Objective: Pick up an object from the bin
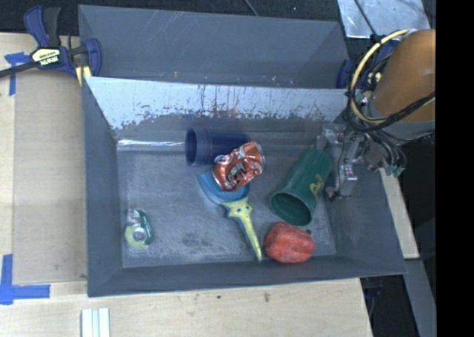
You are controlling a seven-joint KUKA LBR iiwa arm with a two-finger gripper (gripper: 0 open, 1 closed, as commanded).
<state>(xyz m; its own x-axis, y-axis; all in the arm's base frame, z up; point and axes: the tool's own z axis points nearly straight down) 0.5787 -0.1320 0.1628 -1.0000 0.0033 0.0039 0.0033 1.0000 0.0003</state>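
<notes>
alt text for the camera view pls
The robot's gripper hangs at the right side of a grey metal bin, beside a dark green plastic cup lying on its side. Nearby lie a red lumpy object, a crushed red can and a dark blue cylinder.

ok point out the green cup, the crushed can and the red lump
green cup (309, 178), camera view, its side wall
crushed can (238, 167), camera view, its middle
red lump (289, 245), camera view, its top
</notes>
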